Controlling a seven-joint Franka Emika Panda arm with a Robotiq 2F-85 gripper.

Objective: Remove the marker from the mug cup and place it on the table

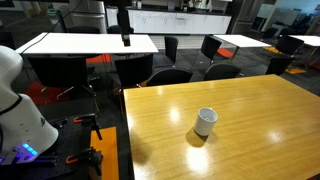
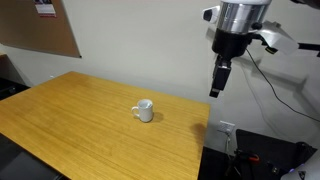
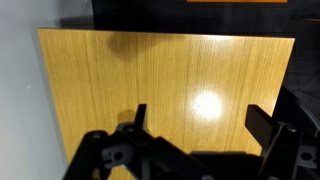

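Evidently pre-approach, the open, empty end effector [image 2: 215, 90] hangs high beside the mug cup [image 2: 146, 110]; next, move over to it.

White-topped tables [image 1: 90, 43], black chairs [image 1: 172, 76] behind; corkboard [image 2: 42, 30] on wall [image 2: 130, 40].

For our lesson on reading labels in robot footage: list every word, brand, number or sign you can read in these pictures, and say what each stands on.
No text can be read in any view.
On the corkboard, the notice: red and white print, too small and blurred to read.
On the mug cup: plain white, no lettering visible.
On the table: bare wood, no marks.
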